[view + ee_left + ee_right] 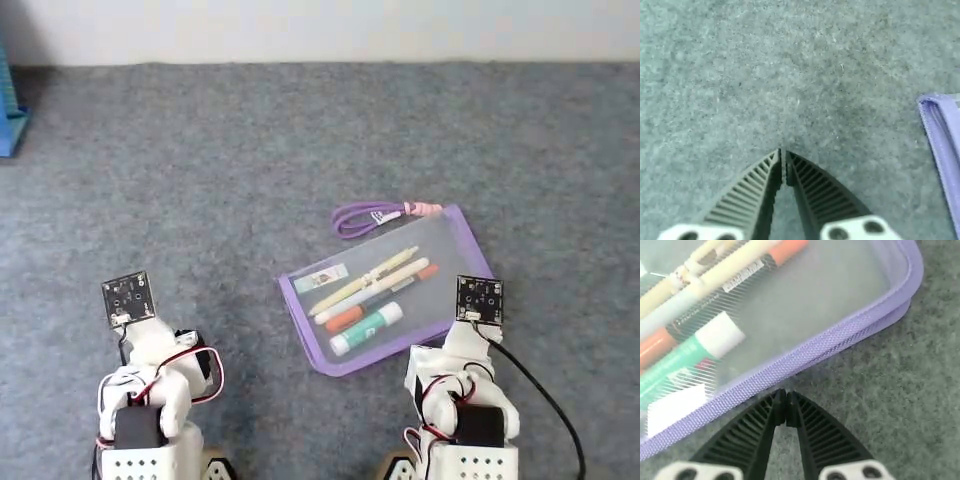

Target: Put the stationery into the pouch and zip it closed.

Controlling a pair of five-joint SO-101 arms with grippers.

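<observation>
Far left, against the far edge: a blue object (8, 110), well apart from everything else. Grey carpet (200, 180) across the whole table.

Near left: left gripper (784, 170) pinched shut on nothing, hanging just over bare carpet. Beyond it on the right, a purple corner of the pouch (940, 130), apart from the tips.

Middle to right: pouch (450, 250) lying flat and skewed, its clear face up. Seen through that face, side by side: a small card (321, 279), pale yellow pens (365, 280), an orange marker (345, 318) and a green-and-white stick (367, 328). Nothing loose on the carpet around it. At the far edge, a purple cord (365, 217) looped beside a pink pull (425, 209).

Near right: right gripper (785, 407) closed and empty, tips just beside the pouch's near purple seam (840, 347), whether touching is hard to say.

Judging by this, packing looks done, leaving the zip. Cannot tell whether the zip is run fully shut. If not, calls for one gripper pinning the pouch and the other taking the pink pull along the far edge.

Plenty of open carpet left and far of the pouch. Tightest spot at the near right, the pouch's corner close under the right arm.
</observation>
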